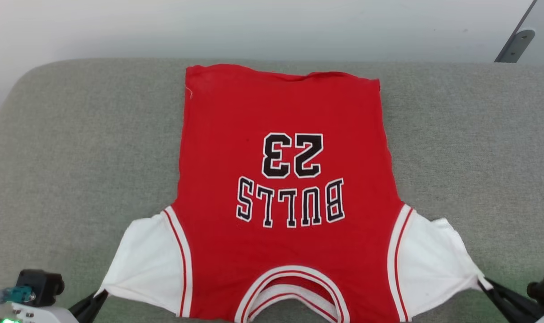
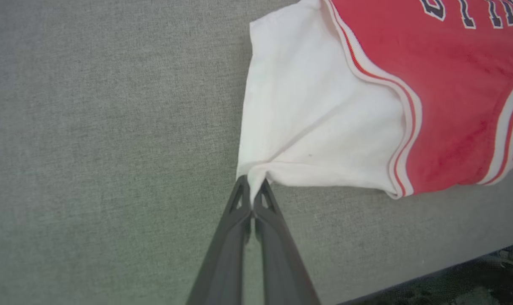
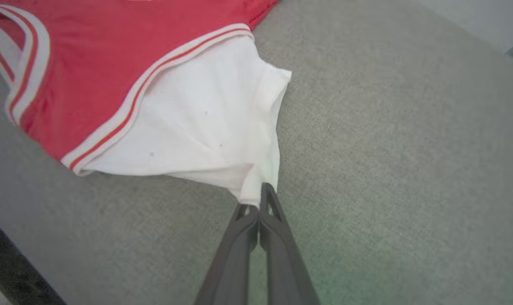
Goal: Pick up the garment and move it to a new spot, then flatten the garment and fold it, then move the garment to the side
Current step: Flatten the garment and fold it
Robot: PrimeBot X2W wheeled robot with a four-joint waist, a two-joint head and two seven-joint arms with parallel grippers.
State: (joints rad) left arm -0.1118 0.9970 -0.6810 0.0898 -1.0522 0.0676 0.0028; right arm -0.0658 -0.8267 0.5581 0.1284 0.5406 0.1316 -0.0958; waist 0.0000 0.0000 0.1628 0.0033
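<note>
Left gripper (image 2: 252, 183) and right gripper (image 3: 254, 197) are each pinching a white sleeve corner of the red garment (image 1: 281, 116) — such thin holds may be risking slipping free under tension.

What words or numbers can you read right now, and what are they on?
"23": black, white-outlined, on the red garment, upside down in the head view.
"BULLS": same lettering, just below the number in that view, also upside down.
Left wrist view: letters cut off at the top edge, unreadable there.
</note>
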